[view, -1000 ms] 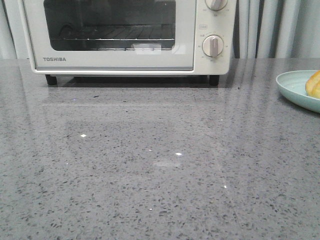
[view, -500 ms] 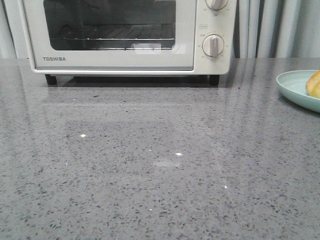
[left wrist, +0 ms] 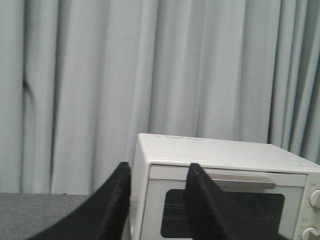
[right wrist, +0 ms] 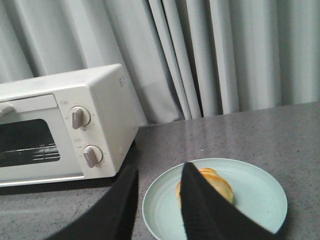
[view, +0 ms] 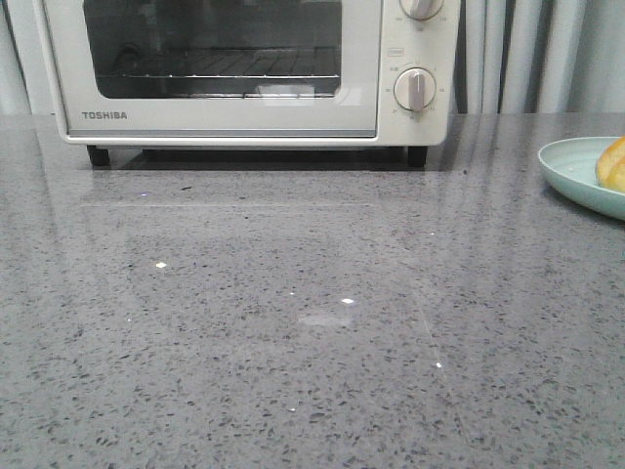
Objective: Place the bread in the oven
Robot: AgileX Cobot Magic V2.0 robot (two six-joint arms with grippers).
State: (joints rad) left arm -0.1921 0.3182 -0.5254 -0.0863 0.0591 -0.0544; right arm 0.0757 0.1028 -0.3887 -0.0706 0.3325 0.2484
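Note:
The cream-white TOSHIBA oven [view: 244,68] stands at the back left of the grey counter, its glass door closed, a wire rack visible inside. The golden-brown bread [view: 613,164] lies on a pale green plate [view: 576,166] at the right edge. In the right wrist view the bread [right wrist: 220,184] is partly hidden behind one black finger; my right gripper [right wrist: 159,172] hovers open above the plate [right wrist: 250,200]. My left gripper [left wrist: 159,172] is open, held high in front of the oven [left wrist: 230,165], nothing between its fingers. Neither gripper shows in the front view.
Grey speckled counter [view: 293,322] stretches in front of the oven. Pale pleated curtains [left wrist: 150,65] hang behind. Two round knobs [view: 415,90] sit on the oven's right side, a handle bar [left wrist: 245,181] along the door's top.
The front view has shifted very slightly; oven, plate and bread stay where they were.

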